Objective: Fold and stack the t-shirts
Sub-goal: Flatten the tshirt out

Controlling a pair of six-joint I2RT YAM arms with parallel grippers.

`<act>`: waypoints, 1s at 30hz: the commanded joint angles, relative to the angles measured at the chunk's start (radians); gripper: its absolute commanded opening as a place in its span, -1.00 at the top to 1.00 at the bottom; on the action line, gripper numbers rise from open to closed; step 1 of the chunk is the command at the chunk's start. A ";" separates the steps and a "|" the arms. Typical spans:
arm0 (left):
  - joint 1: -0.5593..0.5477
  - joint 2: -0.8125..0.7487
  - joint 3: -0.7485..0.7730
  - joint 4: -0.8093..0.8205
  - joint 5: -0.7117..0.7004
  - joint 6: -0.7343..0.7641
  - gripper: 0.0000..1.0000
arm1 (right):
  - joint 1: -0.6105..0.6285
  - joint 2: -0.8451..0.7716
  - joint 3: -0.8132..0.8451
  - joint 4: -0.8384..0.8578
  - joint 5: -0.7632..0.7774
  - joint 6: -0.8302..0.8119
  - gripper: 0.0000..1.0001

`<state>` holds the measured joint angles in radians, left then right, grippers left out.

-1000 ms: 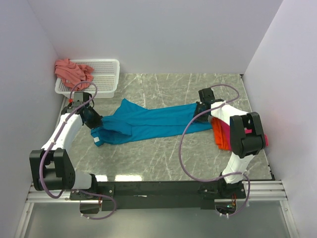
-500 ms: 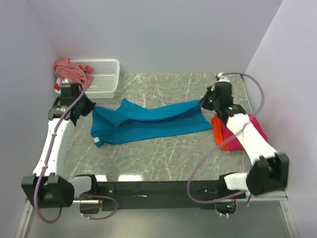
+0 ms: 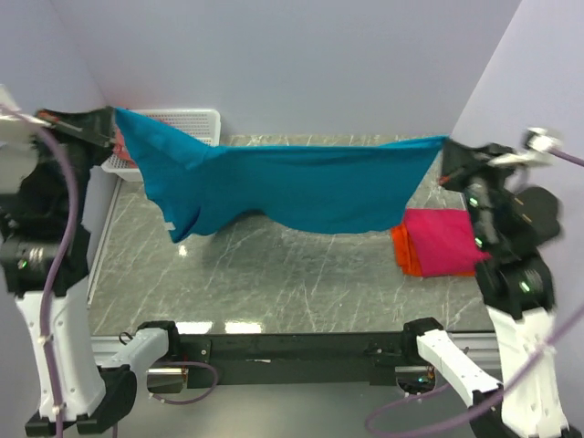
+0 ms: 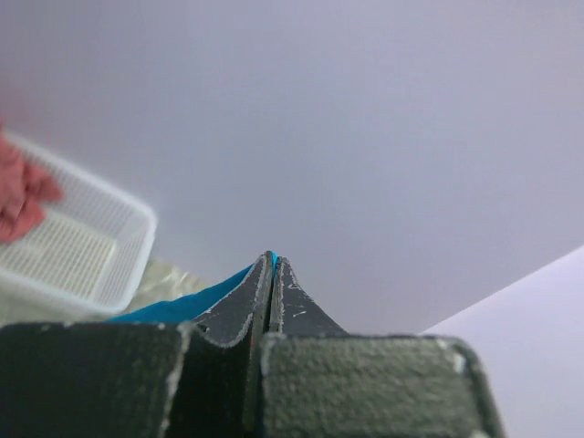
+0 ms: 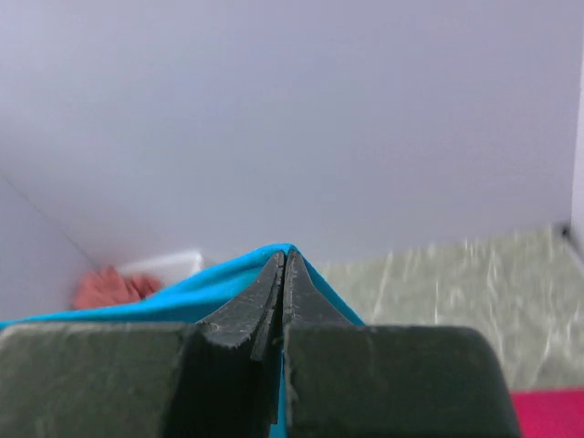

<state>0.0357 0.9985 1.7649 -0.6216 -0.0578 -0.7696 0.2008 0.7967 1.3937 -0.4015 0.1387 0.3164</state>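
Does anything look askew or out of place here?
Only the teal shirt: stretched in the air between the left gripper and the right gripper, it hangs unevenly, its left side drooping lower and bunched.

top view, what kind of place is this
Probably a robot test booth, not a home: plain lilac walls box in a marble-look tabletop, two arms are bolted to a rail at its near edge, and a teal t-shirt hangs stretched between the left hand and right hand.

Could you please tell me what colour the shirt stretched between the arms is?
The shirt is teal-blue, clearest in the top view.
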 commanded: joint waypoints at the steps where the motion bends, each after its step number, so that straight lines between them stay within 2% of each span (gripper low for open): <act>1: 0.000 -0.012 0.122 0.040 0.004 0.044 0.99 | 0.006 -0.054 0.111 -0.040 0.029 -0.060 1.00; 6: 0.000 0.075 0.299 0.014 0.038 0.081 0.99 | 0.005 -0.048 0.234 -0.074 0.022 -0.095 1.00; 9: 0.000 0.136 0.337 0.045 0.049 0.092 0.99 | 0.005 -0.007 0.269 -0.071 0.070 -0.122 1.00; 16: 0.000 0.382 0.442 0.143 0.151 0.127 0.99 | -0.009 0.177 0.294 -0.017 0.148 -0.172 1.00; 25: 0.000 0.785 0.678 0.270 0.265 0.156 0.99 | -0.150 0.435 0.338 0.136 -0.030 -0.140 1.00; 26: 0.000 0.805 0.732 0.279 0.271 0.153 0.99 | -0.155 0.456 0.356 0.147 -0.031 -0.140 1.00; 30: 0.000 0.839 0.746 0.402 0.323 0.109 0.99 | -0.159 0.554 0.481 0.144 -0.047 -0.155 1.00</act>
<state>0.0349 1.9018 2.4073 -0.4198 0.2062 -0.6441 0.0540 1.3495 1.7317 -0.3614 0.1108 0.1772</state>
